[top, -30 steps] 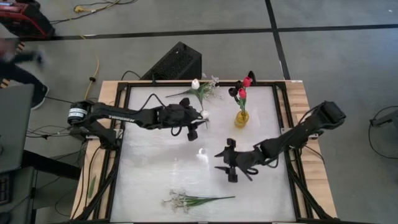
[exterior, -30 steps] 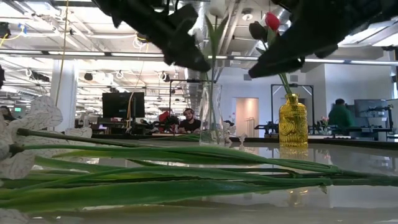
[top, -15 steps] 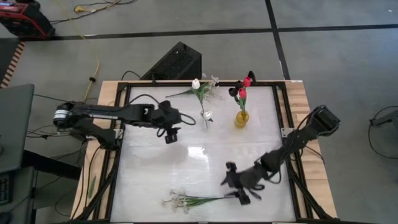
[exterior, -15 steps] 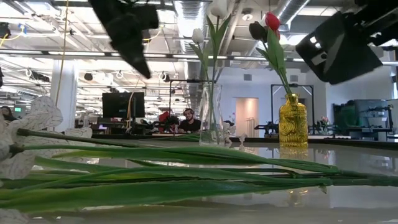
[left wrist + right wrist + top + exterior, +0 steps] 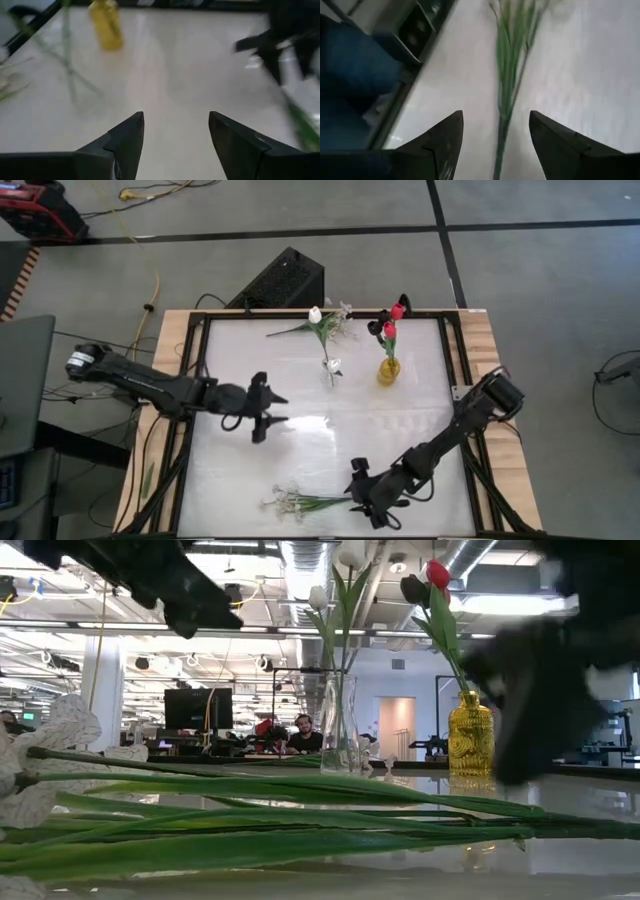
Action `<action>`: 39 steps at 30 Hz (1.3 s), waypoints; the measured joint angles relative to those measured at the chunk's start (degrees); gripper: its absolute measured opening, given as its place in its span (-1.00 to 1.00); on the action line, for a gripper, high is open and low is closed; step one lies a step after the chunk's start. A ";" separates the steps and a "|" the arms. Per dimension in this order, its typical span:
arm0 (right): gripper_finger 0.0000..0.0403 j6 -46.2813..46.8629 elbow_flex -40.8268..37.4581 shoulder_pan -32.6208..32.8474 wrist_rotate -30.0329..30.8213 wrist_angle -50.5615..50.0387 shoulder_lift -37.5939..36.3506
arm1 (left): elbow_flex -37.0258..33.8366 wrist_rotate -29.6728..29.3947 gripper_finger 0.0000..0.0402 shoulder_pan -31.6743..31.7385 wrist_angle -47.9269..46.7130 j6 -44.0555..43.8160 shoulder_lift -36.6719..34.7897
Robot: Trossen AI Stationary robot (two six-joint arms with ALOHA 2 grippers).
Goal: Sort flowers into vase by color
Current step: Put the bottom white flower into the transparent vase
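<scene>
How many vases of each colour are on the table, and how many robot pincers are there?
Yellow vase: 1
Clear vase: 1
Robot pincers, left pincer and right pincer: 2
Total: 4

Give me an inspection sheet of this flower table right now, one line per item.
Surface: white tabletop, glossy.
Job's things: white tulips in clear vase; red tulips and a dark bloom in yellow vase; white blossom sprigs lying flat near the front edge.
Clutter: nothing seen.
Grippers: left gripper open, empty, mid-table; right gripper open over the sprigs' stem ends.
Cables: yellow cord on floor.
Surroundings: black box behind table.
</scene>
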 joint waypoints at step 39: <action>-0.83 -22.07 -30.83 -15.96 9.58 55.75 -19.78 | -8.96 -9.60 0.05 0.70 37.01 -0.46 19.76</action>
